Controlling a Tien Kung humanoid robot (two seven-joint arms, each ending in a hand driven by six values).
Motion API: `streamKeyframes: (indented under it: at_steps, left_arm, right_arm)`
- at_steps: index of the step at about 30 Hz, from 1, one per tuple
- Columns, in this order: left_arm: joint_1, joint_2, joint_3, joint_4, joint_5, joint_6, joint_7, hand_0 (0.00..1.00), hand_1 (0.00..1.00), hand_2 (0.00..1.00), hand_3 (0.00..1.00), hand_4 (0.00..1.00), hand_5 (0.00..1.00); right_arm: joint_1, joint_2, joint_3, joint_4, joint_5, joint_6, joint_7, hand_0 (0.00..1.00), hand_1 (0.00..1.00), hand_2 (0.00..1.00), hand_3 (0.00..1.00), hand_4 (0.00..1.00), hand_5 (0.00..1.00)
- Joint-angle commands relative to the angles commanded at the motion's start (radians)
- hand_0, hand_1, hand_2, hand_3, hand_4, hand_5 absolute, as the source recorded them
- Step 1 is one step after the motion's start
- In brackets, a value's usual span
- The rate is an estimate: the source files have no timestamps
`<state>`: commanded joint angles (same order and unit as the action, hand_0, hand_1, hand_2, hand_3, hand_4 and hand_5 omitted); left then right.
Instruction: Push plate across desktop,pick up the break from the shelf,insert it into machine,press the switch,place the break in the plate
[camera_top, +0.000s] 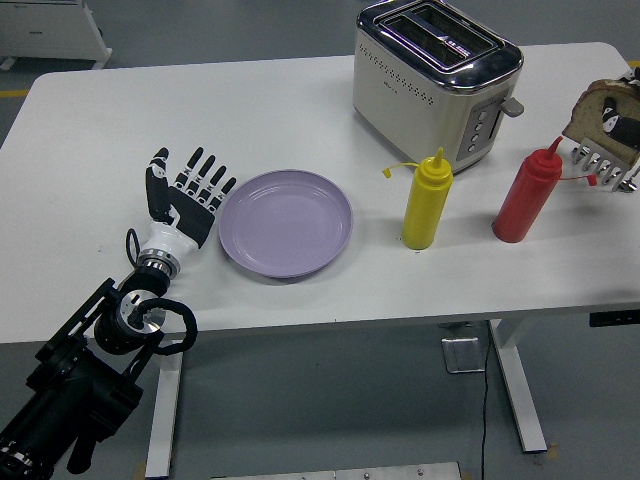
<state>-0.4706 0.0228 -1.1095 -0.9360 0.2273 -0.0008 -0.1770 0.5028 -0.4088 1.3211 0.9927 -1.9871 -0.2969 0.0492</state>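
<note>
Lilac plate (286, 222) sits touching our spread, empty left hand (186, 198); our right hand (606, 135), clamped on the bread (600, 113) at right, risks clipping the red bottle (527, 192).

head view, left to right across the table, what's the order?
left robot hand → purple plate → yellow bottle → red bottle → bread slice in the right hand at the right edge. The toaster sits farther back, overlapping the yellow bottle's span, so it is left out.
</note>
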Motion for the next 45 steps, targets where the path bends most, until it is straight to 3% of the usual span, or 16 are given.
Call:
streamKeyframes:
  at_steps: [4,12,14,19,23,34,38,45]
  left_arm:
    - [0.011,0.004,-0.023,-0.009,0.006,0.001,0.000,0.870,0.922,0.929,0.897,0.669,0.998]
    - [0.067,0.008,-0.142,-0.070,0.041,0.008,0.003,0.866,0.918,0.924,0.891,0.669,0.998]
    - [0.089,0.007,-0.185,-0.099,0.050,0.017,0.000,0.845,0.884,0.893,0.835,0.662,0.998]
    - [0.133,0.012,-0.290,-0.180,0.061,0.039,-0.013,0.845,0.884,0.893,0.835,0.662,0.998]
    - [0.162,0.028,-0.367,-0.240,0.073,0.042,-0.008,0.843,0.880,0.893,0.829,0.661,0.998]
    - [0.247,0.072,-0.576,-0.332,0.108,0.049,0.008,0.839,0.880,0.897,0.828,0.657,0.998]
    - [0.277,0.083,-0.651,-0.361,0.118,0.047,0.016,0.837,0.881,0.891,0.829,0.648,0.998]
    - [0.306,0.095,-0.698,-0.383,0.110,0.037,0.027,0.835,0.881,0.891,0.828,0.643,0.998]
  right_arm:
    - [-0.006,-0.006,0.000,0.029,0.028,-0.020,0.013,0.340,0.397,0.430,0.424,0.102,0.174]
    - [-0.012,-0.017,-0.013,0.119,0.147,-0.100,0.055,0.338,0.395,0.428,0.423,0.096,0.176]
    - [-0.011,-0.020,-0.019,0.143,0.187,-0.134,0.073,0.336,0.389,0.424,0.418,0.095,0.187]
    - [0.004,-0.026,-0.046,0.185,0.299,-0.224,0.144,0.336,0.389,0.424,0.418,0.095,0.187]
    - [0.031,-0.023,-0.073,0.200,0.385,-0.265,0.179,0.339,0.385,0.421,0.412,0.100,0.188]
    - [0.162,0.002,-0.152,0.206,0.495,-0.286,0.178,0.336,0.380,0.419,0.412,0.099,0.173]
    - [0.243,0.026,-0.210,0.189,0.500,-0.285,0.135,0.335,0.378,0.417,0.410,0.102,0.174]
    - [0.384,0.091,-0.296,0.111,0.491,-0.281,0.042,0.326,0.372,0.415,0.410,0.114,0.165]
